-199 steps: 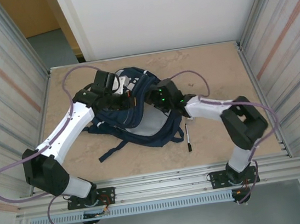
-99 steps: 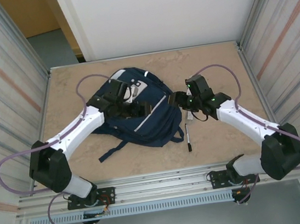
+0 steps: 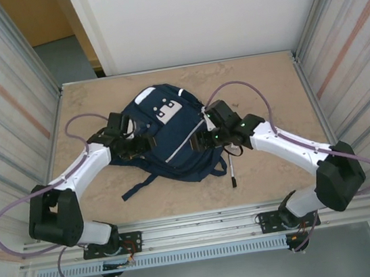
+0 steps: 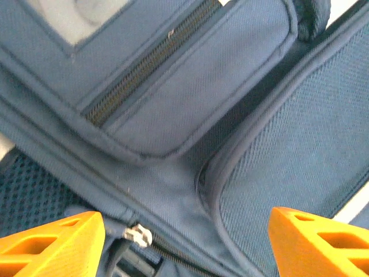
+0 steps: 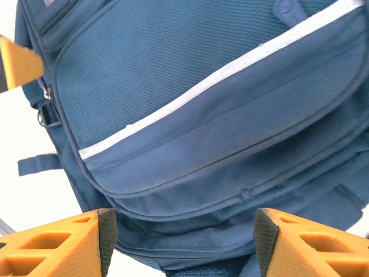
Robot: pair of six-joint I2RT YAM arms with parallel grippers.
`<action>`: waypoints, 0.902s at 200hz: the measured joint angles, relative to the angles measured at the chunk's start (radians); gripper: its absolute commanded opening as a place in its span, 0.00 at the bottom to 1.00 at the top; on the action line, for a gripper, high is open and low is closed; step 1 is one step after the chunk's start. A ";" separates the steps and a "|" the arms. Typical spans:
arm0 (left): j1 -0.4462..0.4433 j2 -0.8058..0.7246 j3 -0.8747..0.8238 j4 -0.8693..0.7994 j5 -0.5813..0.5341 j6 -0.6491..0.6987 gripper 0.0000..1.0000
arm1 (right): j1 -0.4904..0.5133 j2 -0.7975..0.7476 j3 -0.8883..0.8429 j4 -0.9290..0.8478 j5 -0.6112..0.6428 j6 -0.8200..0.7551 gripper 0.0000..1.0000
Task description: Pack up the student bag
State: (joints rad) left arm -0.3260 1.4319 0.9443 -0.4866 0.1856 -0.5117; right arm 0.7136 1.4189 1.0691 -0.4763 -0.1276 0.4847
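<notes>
Nearest the arm bases, a dark strap [image 3: 138, 185] of the student bag [image 3: 170, 130] trails loose over the counter [image 3: 259, 81] toward 7 o'clock, and a black marker pen [image 3: 231, 169] lies just beside the bag's lower corner at about 4 o'clock. The bag itself lies flat in the middle of the counter, front face up, zipped pockets showing. The left tool [image 4: 184, 234] hangs over its 9 o'clock flank, orange fingers spread wide with nothing between them but fabric below; a small metal zip pull [image 4: 136, 235] sits close by one fingertip. The right tool [image 5: 181, 242] is at the 3 o'clock flank, fingers likewise parted, looking down on the curved front pocket with its thin light stripe [image 5: 219, 81]. Farther off, toward 12 o'clock, are the white patches [image 3: 165, 111] near the bag's top. To my eye this is soft woven cloth that will sag, fold and slide on the smooth counter rather than hold any shape, so lifting it by a flat panel would only bunch it. It looks slack and probably light. The better holds, I'd judge, are the stitched seams, the strap webbing or the zip pull, with one tool pinning the fabric while the other draws a zip open.
</notes>
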 measured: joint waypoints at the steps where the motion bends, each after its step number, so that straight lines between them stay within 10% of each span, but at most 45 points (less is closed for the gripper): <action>1: 0.000 0.002 0.000 0.002 0.000 0.000 0.75 | 0.003 0.003 0.001 0.000 0.000 0.000 0.65; 110: 0.026 0.076 -0.025 0.024 -0.156 -0.045 0.82 | 0.061 0.124 0.035 0.030 -0.007 -0.003 0.63; 126: 0.032 0.105 -0.025 0.040 -0.144 -0.060 0.70 | 0.064 0.138 0.053 0.024 -0.011 -0.003 0.63; 160: 0.051 0.165 -0.010 0.072 -0.114 -0.083 0.07 | 0.092 0.143 0.072 0.036 -0.009 -0.002 0.63; 180: 0.052 0.144 0.005 0.066 -0.113 -0.098 0.00 | 0.110 0.147 0.079 0.031 -0.025 0.001 0.63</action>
State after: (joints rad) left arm -0.2741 1.5757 0.9493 -0.4206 0.0731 -0.6094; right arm 0.8238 1.5661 1.1477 -0.4450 -0.1524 0.4854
